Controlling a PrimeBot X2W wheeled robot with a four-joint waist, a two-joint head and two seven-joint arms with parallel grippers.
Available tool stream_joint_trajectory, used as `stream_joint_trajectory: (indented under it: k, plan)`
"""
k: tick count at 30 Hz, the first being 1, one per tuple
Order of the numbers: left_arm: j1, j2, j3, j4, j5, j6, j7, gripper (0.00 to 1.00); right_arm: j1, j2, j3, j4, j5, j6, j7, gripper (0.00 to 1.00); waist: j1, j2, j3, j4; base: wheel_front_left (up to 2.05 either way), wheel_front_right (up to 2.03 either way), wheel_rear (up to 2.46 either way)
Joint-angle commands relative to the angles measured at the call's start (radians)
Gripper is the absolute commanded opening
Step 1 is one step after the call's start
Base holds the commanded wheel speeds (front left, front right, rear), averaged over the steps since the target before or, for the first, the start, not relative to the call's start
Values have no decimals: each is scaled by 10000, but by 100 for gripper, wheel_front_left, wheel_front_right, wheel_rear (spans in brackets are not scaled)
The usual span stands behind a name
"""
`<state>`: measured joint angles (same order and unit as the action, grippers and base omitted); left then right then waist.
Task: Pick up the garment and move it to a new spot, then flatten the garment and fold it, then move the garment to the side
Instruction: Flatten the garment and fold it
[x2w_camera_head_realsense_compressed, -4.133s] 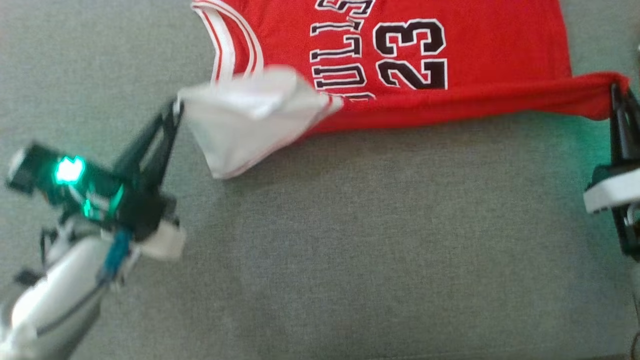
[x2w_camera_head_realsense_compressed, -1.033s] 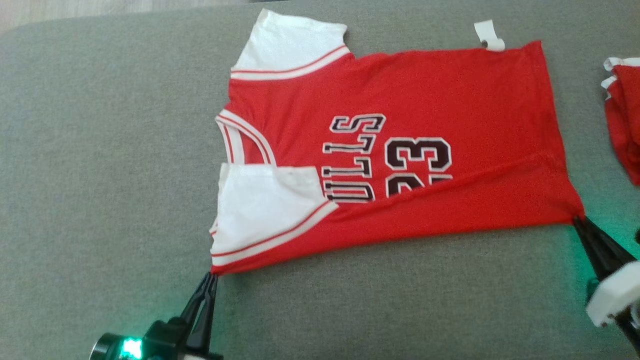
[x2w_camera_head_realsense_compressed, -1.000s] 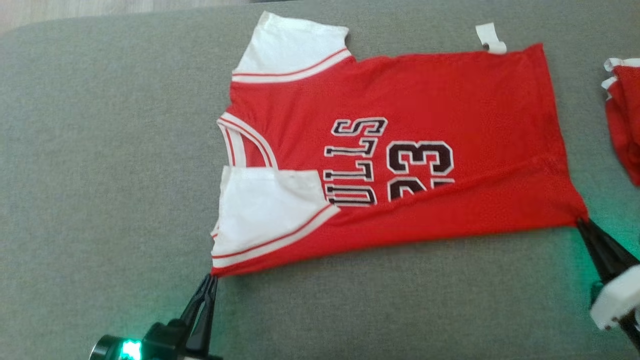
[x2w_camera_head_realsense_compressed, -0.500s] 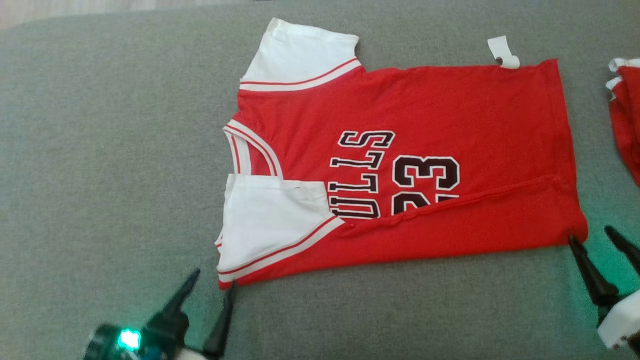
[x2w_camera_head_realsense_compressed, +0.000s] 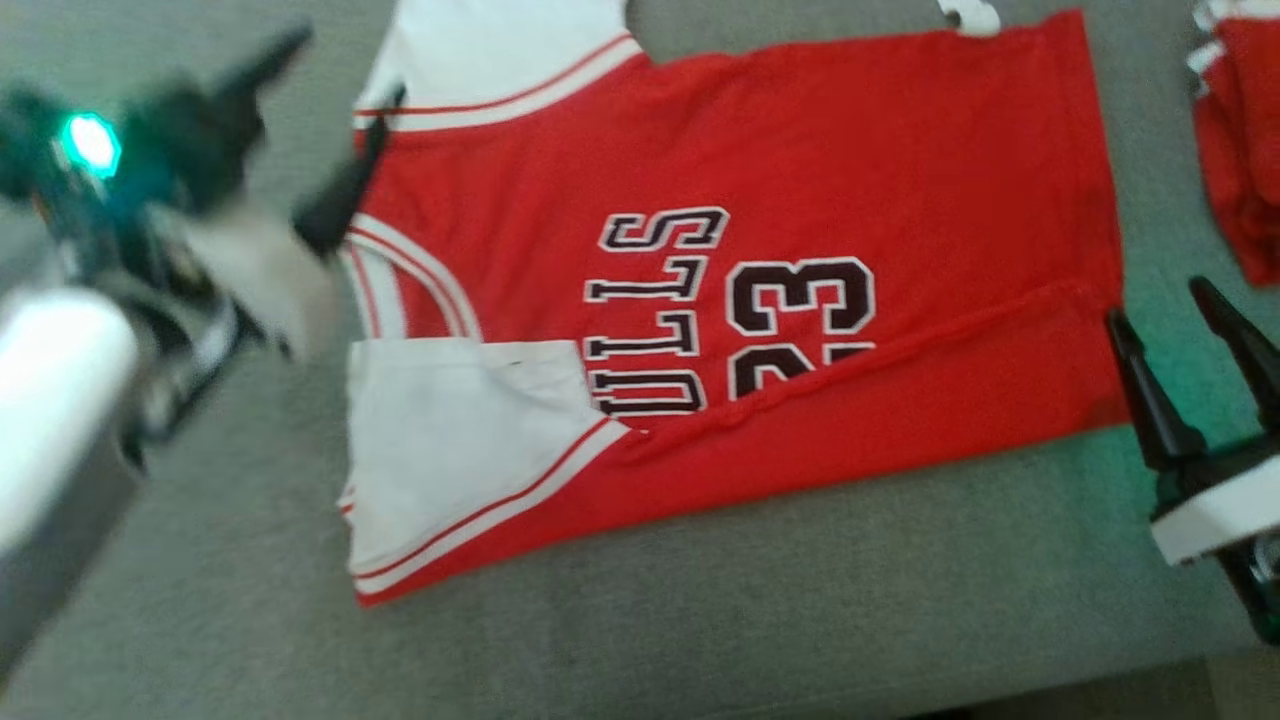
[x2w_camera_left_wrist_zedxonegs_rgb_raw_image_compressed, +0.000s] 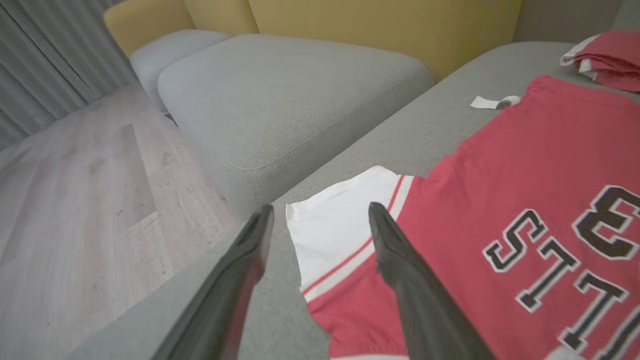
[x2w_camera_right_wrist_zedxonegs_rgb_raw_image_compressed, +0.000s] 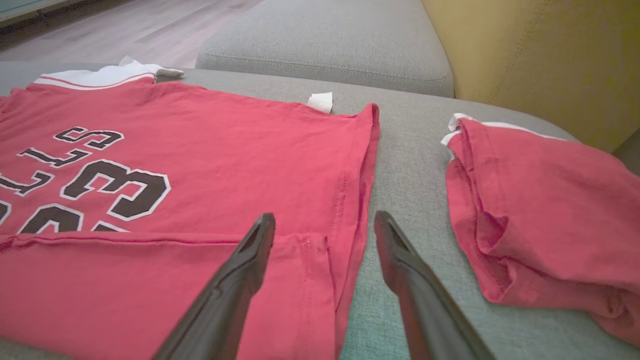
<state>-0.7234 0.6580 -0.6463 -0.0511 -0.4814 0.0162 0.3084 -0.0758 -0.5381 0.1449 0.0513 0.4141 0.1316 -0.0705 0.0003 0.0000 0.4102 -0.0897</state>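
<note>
Head view: we find the garment (x2w_camera_head_realsense_compressed: 800, 150) flat on the grey cushion (x2w_camera_head_realsense_compressed: 700, 620), near side folded over. Left gripper (x2w_camera_head_realsense_compressed: 345, 68) and right gripper (x2w_camera_head_realsense_compressed: 1158, 302) both stand with jaws apart, empty. We judge it light and limp; grasp at the far sleeve and hem corners.

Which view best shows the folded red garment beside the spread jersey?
The right wrist view: most of the folded red garment is in frame, creases and white trim clear, apart from the jersey. The head view catches a blurred strip at its right edge; the left wrist view, a far corner.
</note>
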Motion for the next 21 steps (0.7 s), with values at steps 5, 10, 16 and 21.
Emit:
stream_joint_trajectory:
  k: [5, 10, 16, 21]
  plan:
    - [-2740, 89, 319, 1638, -774, -1077, 2008, 100, -856, -43, 683, -130, -173, -9, -142, 100, -3, 0, 1041, -1279, 0, 0, 0]
    - [-4147, 96, 59, 3096, -1153, -1342, 3271, 100, -1443, 104, 1182, 185, -143, -9, -361, 100, -3, 0, 1457, -1895, 0, 0, 0]
    - [-4902, 353, -154, 4234, -1060, -1407, 3713, 100, -1832, 242, 1620, 578, -74, -9, -631, 100, -3, 0, 1773, -2331, 0, 0, 0]
    - [-5277, 623, -246, 5045, -863, -1425, 3611, 100, -2126, 331, 1906, 987, 16, -9, -896, 100, -3, 0, 2075, -2551, 0, 0, 0]
